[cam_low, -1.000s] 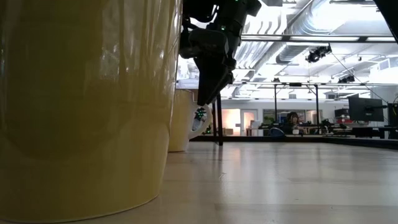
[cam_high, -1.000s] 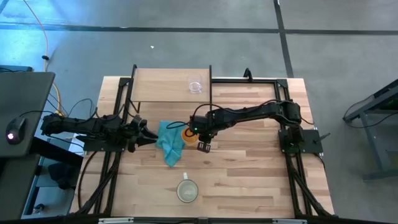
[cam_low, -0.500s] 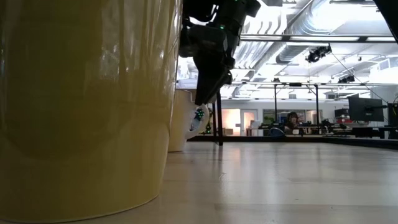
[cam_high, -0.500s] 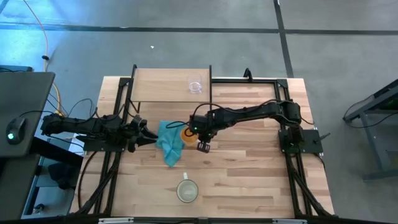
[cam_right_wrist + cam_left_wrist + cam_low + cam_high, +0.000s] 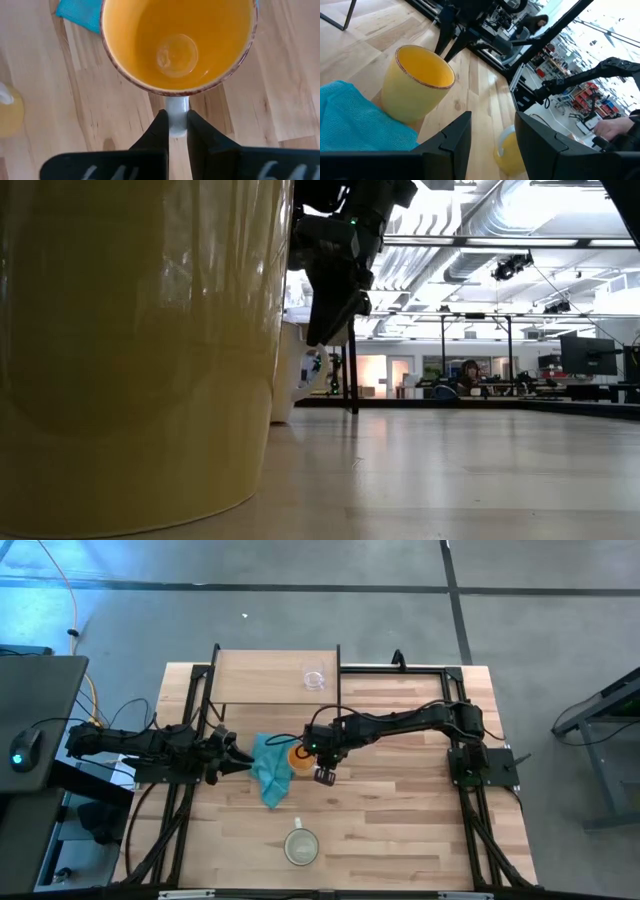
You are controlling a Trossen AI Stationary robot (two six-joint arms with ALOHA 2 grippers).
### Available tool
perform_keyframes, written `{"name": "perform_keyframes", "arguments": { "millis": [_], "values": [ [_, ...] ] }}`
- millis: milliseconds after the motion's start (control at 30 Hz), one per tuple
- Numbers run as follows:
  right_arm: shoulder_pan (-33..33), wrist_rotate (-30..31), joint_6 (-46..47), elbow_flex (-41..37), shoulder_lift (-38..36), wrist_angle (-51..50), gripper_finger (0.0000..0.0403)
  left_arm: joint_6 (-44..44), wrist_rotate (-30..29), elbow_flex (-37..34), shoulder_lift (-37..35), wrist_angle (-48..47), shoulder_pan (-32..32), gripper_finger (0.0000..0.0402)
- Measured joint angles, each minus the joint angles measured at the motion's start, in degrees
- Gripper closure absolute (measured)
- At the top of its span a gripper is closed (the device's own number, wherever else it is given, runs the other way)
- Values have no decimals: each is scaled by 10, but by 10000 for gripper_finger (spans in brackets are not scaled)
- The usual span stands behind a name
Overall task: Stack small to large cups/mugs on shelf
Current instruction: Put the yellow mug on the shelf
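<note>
The orange mug (image 5: 302, 758) stands upright on the plank tabletop beside the teal cloth; the right wrist view looks down into it (image 5: 177, 45). My right gripper (image 5: 322, 776) is at its near-right side, shut on its pale handle. The cream-white mug (image 5: 301, 846) stands near the table's near edge and fills the low view's left (image 5: 130, 350). The clear glass cup (image 5: 315, 679) stands on the shelf (image 5: 260, 675). My left gripper (image 5: 492, 135) is open, raised beside the cloth's left edge, pointing at the orange mug (image 5: 420, 82). My right gripper pinches the orange mug's handle (image 5: 176, 107) between its two fingers (image 5: 161, 125), one on each side of the handle. The fingers come from above, slanting in from the table's near-right side. The mug stands upright with its base on the tabletop.
The teal cloth (image 5: 271, 768) lies crumpled between my two grippers, against the orange mug's left side. Black frame rails run along the table's edges and around the shelf. Bare planks lie to the right of the orange mug and around the cream-white mug.
My right gripper has shifted a little toward the table's left, closer in on the orange mug, and has tipped slightly in the low view. The left arm and the other cups have stayed where they were.
</note>
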Motion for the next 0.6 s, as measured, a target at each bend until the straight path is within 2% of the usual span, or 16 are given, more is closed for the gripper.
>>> {"name": "perform_keyframes", "arguments": {
  "millis": [400,600],
  "values": [
    [0,18,-21,65,-3,-25,399,0,-4,0,0,0,0,263],
    [0,19,-21,68,-1,-41,396,0,-4,0,0,0,0,263]
  ]
}}
